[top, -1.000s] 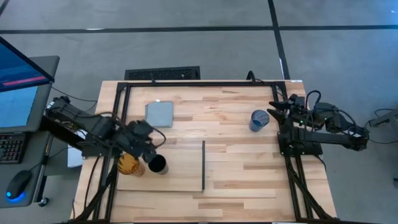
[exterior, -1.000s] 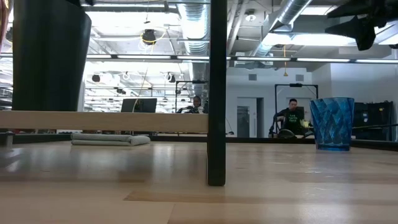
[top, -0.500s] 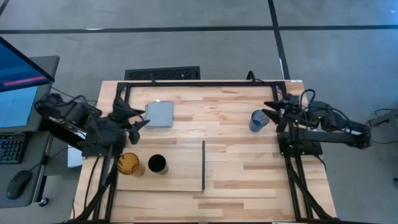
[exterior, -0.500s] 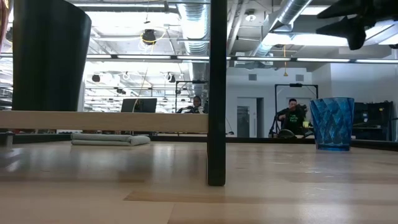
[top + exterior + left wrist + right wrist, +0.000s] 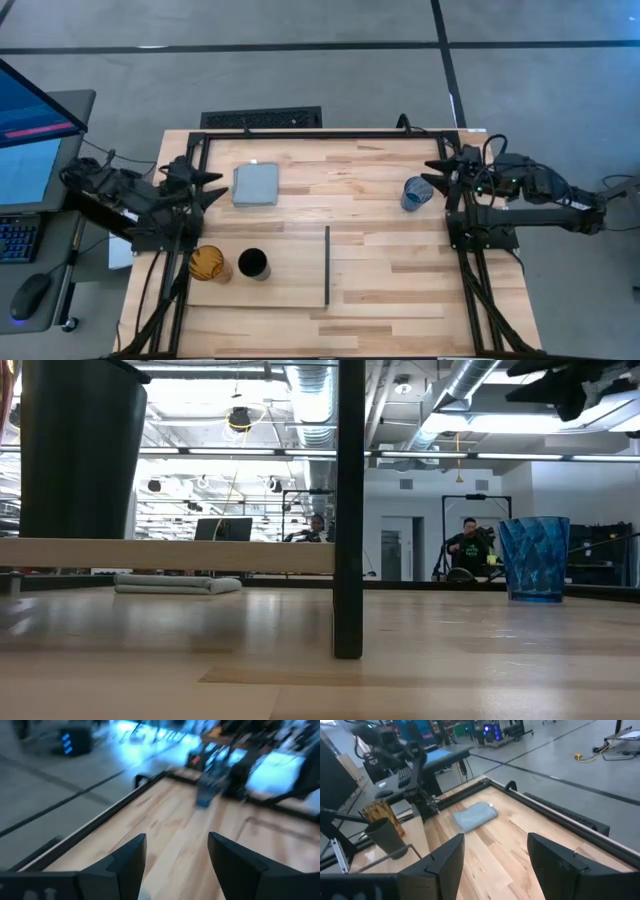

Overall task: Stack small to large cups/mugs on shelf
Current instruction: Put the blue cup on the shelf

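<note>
The amber-gold cup [image 5: 207, 263] and the black cup [image 5: 252, 264] stand side by side on the pale board [image 5: 290, 268], whose black strip [image 5: 328, 265] runs along its right edge. The blue cup [image 5: 415, 193] stands on the table near the right edge; it also shows in the low view [image 5: 534, 557]. My left gripper [image 5: 215, 186] is open and empty at the table's left edge, beside the grey-blue pad [image 5: 256, 184]. My right gripper [image 5: 433, 172] is open and empty, raised just right of the blue cup.
The grey-blue square pad lies at the far left of the table. A black frame [image 5: 330, 134] runs along the table's far edge and sides. People sit in the room behind the table [image 5: 470, 548]. A monitor and keyboard [image 5: 25, 150] stand left of the table.
My left gripper has drawn back from the black and amber-gold cups on the board, going toward the table's far left edge, and now sits beside the pad. Both cups have stayed standing on the board. My right gripper has shifted slightly above the blue cup.
</note>
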You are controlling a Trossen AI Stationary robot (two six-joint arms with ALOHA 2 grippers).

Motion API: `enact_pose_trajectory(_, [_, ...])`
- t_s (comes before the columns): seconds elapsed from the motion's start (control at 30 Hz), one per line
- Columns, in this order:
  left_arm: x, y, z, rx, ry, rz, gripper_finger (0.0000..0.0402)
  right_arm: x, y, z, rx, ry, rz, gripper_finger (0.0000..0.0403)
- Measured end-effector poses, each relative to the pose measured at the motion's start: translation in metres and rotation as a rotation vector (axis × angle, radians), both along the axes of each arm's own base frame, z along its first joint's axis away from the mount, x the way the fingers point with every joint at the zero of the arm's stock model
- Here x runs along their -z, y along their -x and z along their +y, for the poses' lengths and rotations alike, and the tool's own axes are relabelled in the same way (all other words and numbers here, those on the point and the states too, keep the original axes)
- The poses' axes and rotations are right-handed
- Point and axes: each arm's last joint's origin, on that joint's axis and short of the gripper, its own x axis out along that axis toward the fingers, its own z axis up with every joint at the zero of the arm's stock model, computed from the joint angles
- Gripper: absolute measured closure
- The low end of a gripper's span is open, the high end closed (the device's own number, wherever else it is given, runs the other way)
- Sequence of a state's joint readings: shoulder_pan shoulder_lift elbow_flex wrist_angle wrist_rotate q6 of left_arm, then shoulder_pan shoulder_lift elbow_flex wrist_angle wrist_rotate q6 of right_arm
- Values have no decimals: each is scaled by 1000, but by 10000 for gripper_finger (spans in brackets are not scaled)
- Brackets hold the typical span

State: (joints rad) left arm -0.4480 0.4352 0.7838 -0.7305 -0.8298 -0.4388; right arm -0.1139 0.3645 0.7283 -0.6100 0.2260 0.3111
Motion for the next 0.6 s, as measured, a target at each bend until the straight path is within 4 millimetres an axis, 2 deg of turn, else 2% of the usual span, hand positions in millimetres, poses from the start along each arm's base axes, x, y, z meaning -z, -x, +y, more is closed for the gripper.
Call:
enact_pose_trajectory(0.27, [31,18,5,184,-24,-332,198,-8,4,0,4,8,-23,163])
enact_pose_trajectory(0.47, [59,15,4,155,-21,-327,198,-10,3,0,6,11,-37,163])
enact_pose_trajectory(0.6, [64,8,1,161,-18,-357,198,-10,3,0,6,12,-44,163])
